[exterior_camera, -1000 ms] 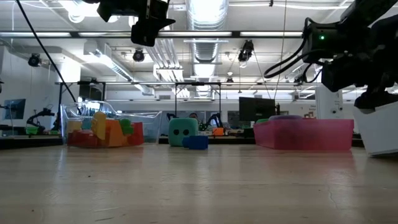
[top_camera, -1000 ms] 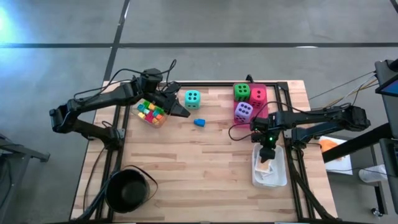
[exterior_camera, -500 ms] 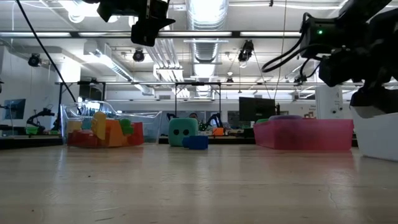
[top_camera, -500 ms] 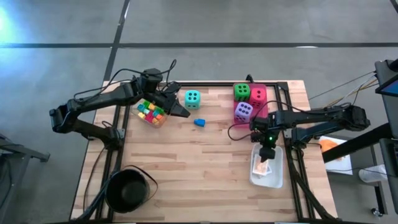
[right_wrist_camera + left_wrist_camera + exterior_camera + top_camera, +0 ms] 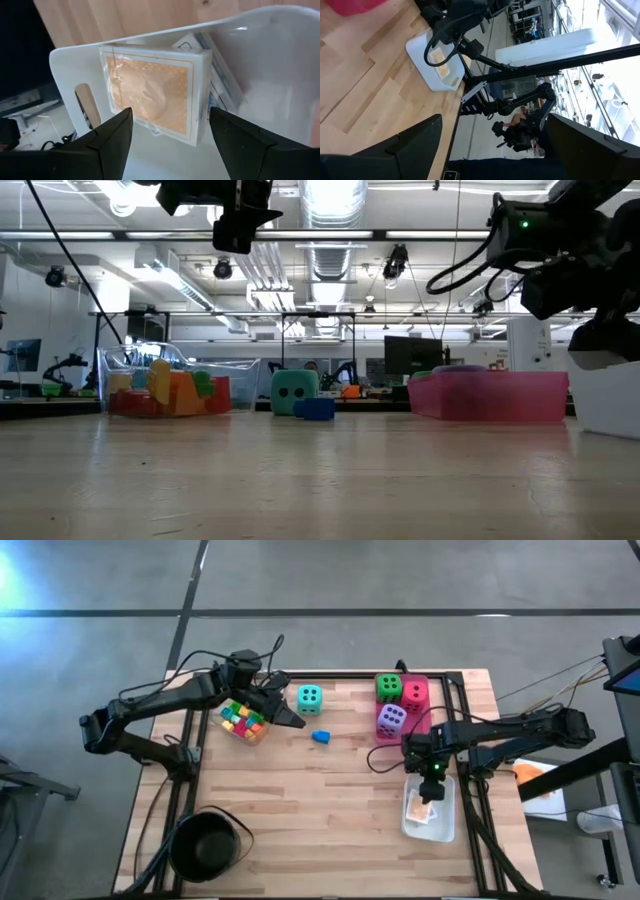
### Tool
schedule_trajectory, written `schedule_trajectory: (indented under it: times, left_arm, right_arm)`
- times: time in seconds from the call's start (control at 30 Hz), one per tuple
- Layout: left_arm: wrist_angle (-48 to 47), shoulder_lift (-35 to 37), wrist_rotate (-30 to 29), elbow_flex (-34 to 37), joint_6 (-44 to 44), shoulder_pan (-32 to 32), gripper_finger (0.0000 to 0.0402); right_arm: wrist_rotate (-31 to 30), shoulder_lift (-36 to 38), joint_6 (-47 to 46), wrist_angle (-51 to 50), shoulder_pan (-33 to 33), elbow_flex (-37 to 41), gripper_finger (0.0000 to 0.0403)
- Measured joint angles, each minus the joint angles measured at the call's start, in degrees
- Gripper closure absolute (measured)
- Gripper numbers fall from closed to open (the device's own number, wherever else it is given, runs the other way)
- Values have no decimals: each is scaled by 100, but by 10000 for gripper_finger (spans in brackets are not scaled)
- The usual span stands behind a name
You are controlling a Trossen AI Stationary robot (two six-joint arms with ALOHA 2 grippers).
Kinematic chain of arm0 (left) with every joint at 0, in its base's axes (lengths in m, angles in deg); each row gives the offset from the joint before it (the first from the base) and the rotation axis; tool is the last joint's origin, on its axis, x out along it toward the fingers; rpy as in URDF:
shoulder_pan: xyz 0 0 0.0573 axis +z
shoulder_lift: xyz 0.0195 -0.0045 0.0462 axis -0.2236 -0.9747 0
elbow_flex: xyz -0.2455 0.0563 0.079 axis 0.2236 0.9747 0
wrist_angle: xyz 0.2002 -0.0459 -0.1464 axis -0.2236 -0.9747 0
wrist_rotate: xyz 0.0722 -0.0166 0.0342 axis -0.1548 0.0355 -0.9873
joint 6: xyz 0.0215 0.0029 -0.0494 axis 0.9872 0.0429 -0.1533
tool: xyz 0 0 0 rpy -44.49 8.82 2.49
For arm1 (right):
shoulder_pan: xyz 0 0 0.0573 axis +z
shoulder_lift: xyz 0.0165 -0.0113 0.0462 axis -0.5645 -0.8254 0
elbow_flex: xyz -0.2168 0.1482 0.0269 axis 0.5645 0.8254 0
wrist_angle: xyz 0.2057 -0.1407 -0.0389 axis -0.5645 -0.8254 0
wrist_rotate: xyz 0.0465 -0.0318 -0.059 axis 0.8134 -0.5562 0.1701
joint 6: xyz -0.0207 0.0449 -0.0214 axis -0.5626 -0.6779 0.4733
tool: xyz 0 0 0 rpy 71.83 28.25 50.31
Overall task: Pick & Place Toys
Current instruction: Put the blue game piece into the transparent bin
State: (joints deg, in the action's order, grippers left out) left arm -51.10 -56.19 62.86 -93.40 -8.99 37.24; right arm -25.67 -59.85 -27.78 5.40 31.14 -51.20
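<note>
My right gripper [image 5: 432,786] hangs open and empty over the white tray [image 5: 448,825] at the table's right edge. An orange-backed card pack [image 5: 150,97] lies flat in that tray, between the fingers in the right wrist view. My left gripper [image 5: 292,717] is open and empty, raised beside the clear tray of coloured blocks [image 5: 243,720]. The teal die [image 5: 309,698] and a small blue block [image 5: 321,737] rest on the table. The green die [image 5: 388,688], pink-red die [image 5: 415,695] and purple die [image 5: 391,720] sit in the pink tray [image 5: 490,395].
A round black pot [image 5: 207,843] stands at the near left corner. Bare wood lies across the table's middle and near side. Black frame rails run along the table's edges. More cards or papers [image 5: 222,75] lie under the pack in the white tray.
My right gripper has drawn slightly toward the table's far edge, above the white tray. The white tray has shifted a little toward the table's left, and the orange card pack now lies uncovered in it. My left arm has kept still.
</note>
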Motion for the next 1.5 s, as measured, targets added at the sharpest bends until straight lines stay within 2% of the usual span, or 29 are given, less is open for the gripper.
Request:
schedule_trajectory:
  times: [0.1,0.3,0.47,0.6,0.7,0.8,0.9,1.03,1.2,1.5]
  left_arm:
    - [-38,0,-22,0,3,0,42]
    - [-195,0,-151,0,261,0,42]
    - [-877,0,-481,-38,618,-2,42]
    - [-1905,2,-1216,-182,1314,-7,42]
    - [-2725,1,-1995,-365,1656,-7,42]
    - [-3536,0,-2942,-516,1603,-2,42]
    - [-4013,0,-3524,-565,1290,41,42]
    - [-4081,-35,-3608,-570,1105,58,42]
    - [-3655,-267,-3663,-581,2027,-81,42]
    - [-3620,-1066,-3732,-720,3149,-200,42]
  right_arm:
    - [-76,0,-5,-56,23,-81,147]
    - [-644,4,150,-598,171,-549,147]
    - [-733,4,116,-796,323,-947,147]
    - [-735,6,-80,-772,413,-1261,147]
    - [-835,117,-137,-591,413,-1442,147]
    - [-1153,354,-182,-344,413,-1613,147]
    - [-1539,644,-292,-157,411,-1833,147]
    - [-2193,971,-523,77,409,-2120,147]
    - [-2660,1185,-564,344,409,-2461,147]
    - [-2836,1156,-536,691,409,-2743,147]
